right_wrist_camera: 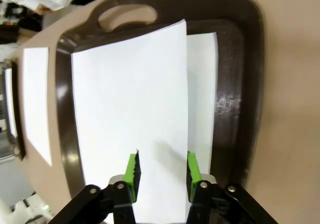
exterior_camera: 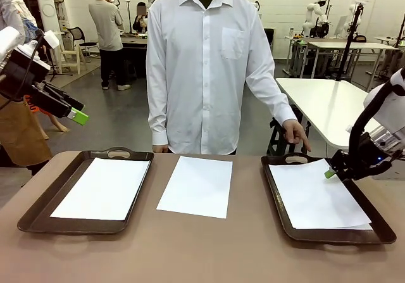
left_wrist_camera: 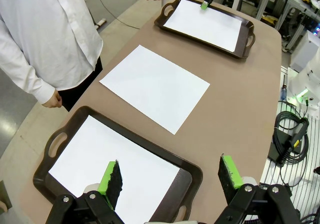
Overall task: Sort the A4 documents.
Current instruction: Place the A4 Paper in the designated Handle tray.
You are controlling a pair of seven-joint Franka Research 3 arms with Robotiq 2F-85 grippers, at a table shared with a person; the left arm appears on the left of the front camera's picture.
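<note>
Three places hold A4 documents. One white sheet point(exterior_camera: 101, 188) lies in the left dark brown tray point(exterior_camera: 38, 216). A second sheet point(exterior_camera: 196, 186) lies on the bare table between the trays. In the right tray point(exterior_camera: 278, 201) a top sheet point(right_wrist_camera: 130, 98) lies slightly askew over another sheet point(right_wrist_camera: 202, 83). My right gripper point(exterior_camera: 330, 171) is low over the far right part of that tray, its green fingers point(right_wrist_camera: 132, 171) standing apart over the top sheet's edge, open. My left gripper point(exterior_camera: 79, 115) hangs open, high above the table's left side, over the left tray point(left_wrist_camera: 192, 171).
A person in a white shirt stands at the far edge, one hand point(exterior_camera: 296, 134) pointing down beside the right tray's far handle. The brown tabletop point(exterior_camera: 202, 251) is bare in front of the trays. A white table point(exterior_camera: 329, 106) stands behind on the right.
</note>
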